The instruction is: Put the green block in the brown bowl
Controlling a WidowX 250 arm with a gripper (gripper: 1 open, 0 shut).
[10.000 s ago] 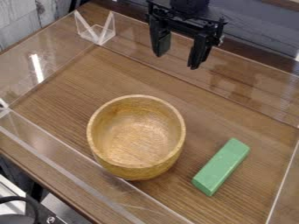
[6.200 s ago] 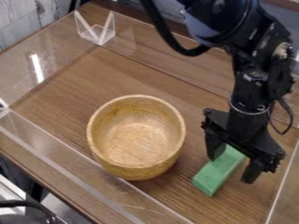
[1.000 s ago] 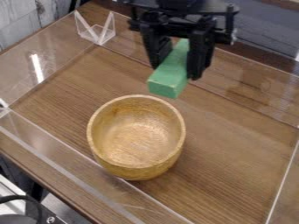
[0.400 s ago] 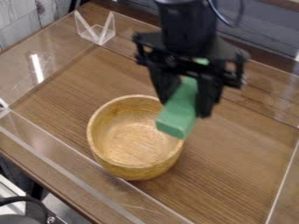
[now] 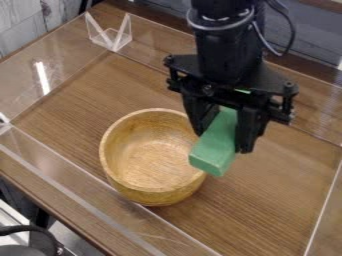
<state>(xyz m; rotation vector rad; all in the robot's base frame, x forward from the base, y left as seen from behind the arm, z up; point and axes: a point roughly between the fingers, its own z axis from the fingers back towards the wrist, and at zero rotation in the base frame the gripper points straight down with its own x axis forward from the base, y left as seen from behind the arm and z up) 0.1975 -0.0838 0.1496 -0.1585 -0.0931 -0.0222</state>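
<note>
Well, the green block (image 5: 218, 148) is plain, bright and elongated, clenched in the gripper (image 5: 222, 112) near the brown bowl's (image 5: 112, 150) right rim in view; its upper end is hidden, perhaps between the dark fingers.

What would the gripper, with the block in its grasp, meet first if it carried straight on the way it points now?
Probably the bare tabletop just right of the brown bowl in the picture, though its height and exact tilt are unclear.
</note>
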